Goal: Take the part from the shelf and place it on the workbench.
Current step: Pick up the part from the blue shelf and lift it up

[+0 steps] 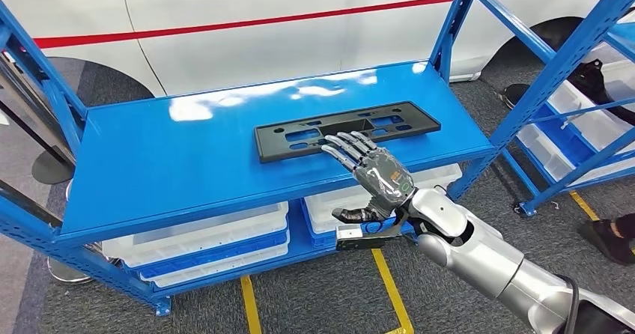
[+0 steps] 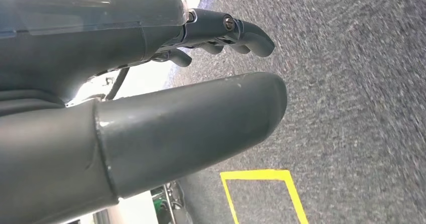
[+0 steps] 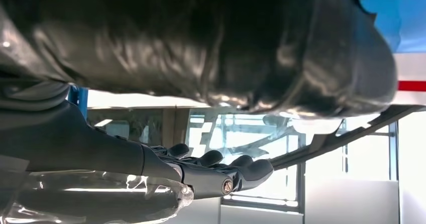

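A white vehicle (image 1: 247, 19) with a red stripe fills the background at 12 o'clock. In front of it stands a blue shelf (image 1: 172, 169) whose wide top deck runs from 9 o'clock to 3 o'clock, with white bins (image 1: 210, 237) stacked on the level beneath. A second blue rack (image 1: 576, 87) stands at 3 o'clock.

The part (image 1: 346, 129), a flat black rectangular frame with cut-out slots, lies flat on the shelf deck just right of centre. Its long axis runs from about 9 o'clock to 3 o'clock, with the right end tipped slightly toward 2 o'clock. It sits close to the shelf's front edge, which likely keeps it within easy reach.

The right hand (image 1: 373, 171) comes in from 5 o'clock on a silver arm. Its fingers (image 1: 346, 148) are extended and slightly spread, their tips lying over the part's near long edge, with the thumb low by the shelf's front lip. This looks like an approach for a grasp across the narrow width; nothing is gripped yet.

The left hand (image 2: 150, 83) hangs over grey carpet with a yellow floor marking (image 2: 261, 189). Its fingers (image 2: 246, 33) curl loosely and hold nothing.
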Available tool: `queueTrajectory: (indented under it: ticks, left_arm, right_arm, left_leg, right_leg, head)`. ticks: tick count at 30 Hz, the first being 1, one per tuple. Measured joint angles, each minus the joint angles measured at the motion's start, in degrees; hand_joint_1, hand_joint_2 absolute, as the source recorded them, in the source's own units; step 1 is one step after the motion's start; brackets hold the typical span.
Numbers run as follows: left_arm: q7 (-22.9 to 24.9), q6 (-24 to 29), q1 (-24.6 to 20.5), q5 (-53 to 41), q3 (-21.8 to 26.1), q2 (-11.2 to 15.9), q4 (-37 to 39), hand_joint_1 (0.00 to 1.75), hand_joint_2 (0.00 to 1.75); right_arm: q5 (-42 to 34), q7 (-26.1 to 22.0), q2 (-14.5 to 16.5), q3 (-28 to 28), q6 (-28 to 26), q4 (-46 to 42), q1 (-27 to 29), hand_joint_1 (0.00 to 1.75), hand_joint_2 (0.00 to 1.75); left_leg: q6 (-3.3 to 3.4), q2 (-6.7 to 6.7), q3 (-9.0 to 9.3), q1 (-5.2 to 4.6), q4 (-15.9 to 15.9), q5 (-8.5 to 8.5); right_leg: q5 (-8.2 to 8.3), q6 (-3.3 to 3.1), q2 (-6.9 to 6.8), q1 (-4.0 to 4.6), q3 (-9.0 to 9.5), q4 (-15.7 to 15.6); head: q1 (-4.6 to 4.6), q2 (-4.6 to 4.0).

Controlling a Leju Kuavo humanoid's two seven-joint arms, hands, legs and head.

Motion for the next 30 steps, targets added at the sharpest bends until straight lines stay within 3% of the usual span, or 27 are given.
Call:
queueTrajectory:
  ticks: [1,2,4,7,8,10,11,12,13,14,16,18,22,24,26,27,28,30]
  left_arm:
    - [0.0,0.0,0.0,0.0,0.0,-0.1,0.0,0.00,0.00]
    - [-0.1,0.0,0.0,0.0,0.0,-0.2,0.0,0.00,0.00]
    - [-0.1,0.1,-0.1,0.0,0.0,-0.3,0.0,0.00,0.00]
    - [-0.1,0.2,-0.2,0.0,0.0,-0.4,0.0,0.00,0.00]
    - [-0.1,0.3,-0.2,0.0,0.0,-0.4,0.1,0.00,0.00]
    - [0.0,0.4,-0.1,0.1,0.0,-0.6,0.1,0.00,0.00]
    - [0.0,0.4,0.0,0.1,0.0,-0.6,0.1,0.00,0.00]
    - [0.0,0.4,0.1,0.1,0.0,-0.6,0.1,0.00,0.00]
    - [0.0,0.4,0.2,0.1,0.0,-0.6,0.1,0.00,0.00]
    - [0.0,0.4,0.3,0.1,0.0,-0.6,0.1,0.00,0.00]
    - [0.0,0.4,0.4,0.1,0.0,-0.6,0.1,0.00,0.00]
    - [0.1,0.4,0.3,0.1,0.0,-0.6,0.2,0.00,0.00]
    - [0.3,0.5,0.3,0.3,0.0,-0.7,0.2,0.00,0.00]
    - [0.4,0.5,0.3,0.4,0.0,-0.7,0.2,0.00,0.00]
    - [0.5,0.8,0.2,0.6,0.0,-0.7,0.2,0.00,0.00]
    - [0.5,0.9,0.1,0.8,0.0,-0.7,0.2,0.00,0.00]
    - [0.4,1.0,0.0,1.0,0.0,-0.7,0.2,0.00,0.00]
    - [0.1,0.9,0.0,1.6,0.1,-0.7,0.2,0.00,0.00]
  right_arm:
    - [-0.2,0.0,-0.1,-0.1,0.1,0.0,0.0,0.00,0.00]
    - [-0.5,0.1,-0.1,-0.4,0.3,0.0,0.1,0.00,0.00]
    - [-1.0,0.1,-0.2,-1.0,0.5,0.0,0.3,0.00,0.00]
    - [-1.3,0.1,-0.2,-2.2,0.8,-0.2,1.2,0.00,0.00]
    - [-1.3,0.1,-0.2,-2.6,0.9,-0.3,1.5,0.00,0.00]
    - [-1.3,0.1,-0.2,-3.1,1.1,-0.3,2.1,0.00,0.00]
    - [-1.3,0.1,-0.1,-3.2,1.2,-0.3,2.4,0.00,0.00]
    - [-1.3,0.1,-0.1,-3.3,1.3,-0.3,2.7,0.00,0.00]
    - [-1.3,0.1,-0.1,-3.4,1.3,-0.3,2.9,0.00,0.00]
    - [-1.3,0.1,-0.1,-3.5,1.3,-0.3,3.1,0.00,0.00]
    - [-1.3,0.1,-0.1,-3.7,1.4,-0.3,3.2,0.00,0.00]
    - [-1.3,0.1,-0.1,-3.9,1.6,-0.3,3.2,0.00,0.00]
    - [-1.2,0.2,0.0,-4.6,2.1,-0.2,3.3,0.00,0.00]
    - [-1.2,0.4,0.1,-5.0,2.4,0.0,3.3,0.00,0.87]
    - [-1.2,0.4,0.2,-5.2,2.8,0.3,3.4,0.00,1.75]
    - [-1.2,0.5,0.3,-5.2,3.0,0.5,3.5,0.00,1.75]
    - [-1.2,0.6,0.5,-5.2,3.1,0.7,3.5,0.00,1.75]
    - [-1.1,1.0,0.7,-5.2,3.3,1.1,3.4,0.00,1.75]
  left_leg:
    - [-0.15,-0.06,0.48,-0.13,0.0,-0.39]
    - [-0.36,-0.10,0.73,-0.19,-0.1,-0.66]
    - [-0.86,-0.14,0.93,-0.21,-0.5,-0.92]
    - [-1.72,0.17,1.00,-0.29,0.3,-1.97]
    - [-1.98,0.24,0.04,-0.29,2.5,-2.99]
    - [-2.39,0.27,-4.06,-0.04,9.8,-5.61]
    - [-2.61,0.27,-6.39,0.09,13.2,-6.31]
    - [-2.79,0.28,-8.01,0.19,15.0,-5.97]
    - [-2.93,0.29,-8.60,0.28,14.6,-4.37]
    - [-3.01,0.31,-8.08,0.36,12.0,-1.81]
    - [-2.89,0.35,-5.66,0.37,4.8,2.66]
    - [-2.26,0.29,-4.25,0.23,1.1,3.55]
    - [-0.82,0.16,-3.57,0.24,0.1,3.05]
    - [-0.28,0.22,-3.07,0.44,-0.4,2.99]
    - [0.01,0.23,-2.88,0.43,-0.5,2.79]
    - [0.05,0.19,-2.75,0.42,-0.4,2.65]
    - [0.05,0.14,-2.54,0.41,-0.4,2.47]
    - [-0.16,0.05,-1.79,0.41,-0.4,2.01]
  right_leg:
    - [1.75,-0.51,0.00,0.31,1.29,-3.4]
    - [2.51,-0.90,-0.04,0.61,2.27,-5.8]
    - [2.11,-1.26,-0.07,0.97,2.94,-7.4]
    - [1.85,-1.64,-0.09,0.36,4.29,-9.0]
    - [1.75,-1.84,-0.17,0.13,4.91,-9.5]
    - [1.23,-2.16,-0.33,0.14,5.76,-9.7]
    - [0.90,-2.21,-0.37,0.14,6.11,-9.7]
    - [0.53,-2.15,-0.37,0.12,6.49,-9.6]
    - [0.12,-2.05,-0.35,0.07,6.93,-9.5]
    - [-0.36,-1.89,-0.30,-0.01,7.41,-9.3]
    - [-1.44,-1.31,-0.19,-0.04,8.05,-8.8]
    - [-2.10,-0.61,-0.11,0.13,8.04,-8.4]
    - [-2.95,0.44,-0.10,-0.01,7.89,-7.7]
    - [-5.26,0.87,-0.08,-0.11,5.50,-2.9]
    - [-7.88,1.15,-0.06,-0.13,0.96,4.5]
    - [-8.08,1.22,-0.06,-0.16,-0.81,6.9]
    - [-7.09,1.22,-0.06,-0.19,-1.57,7.2]
    - [-2.35,0.98,-0.07,-0.23,0.26,1.6]
  head:
    - [-0.03,0.00]
    - [-0.03,0.00]
    - [-0.01,0.00]
    - [-0.02,0.00]
    - [-0.03,0.00]
    - [-0.04,0.00]
    - [-0.03,0.00]
    - [-0.03,0.00]
    - [-0.03,0.00]
    - [-0.04,0.00]
    - [-0.05,0.00]
    - [-0.03,0.00]
    - [0.00,0.00]
    - [0.02,0.00]
    - [0.01,0.00]
    - [0.01,0.00]
    - [0.00,0.00]
    - [0.01,0.00]
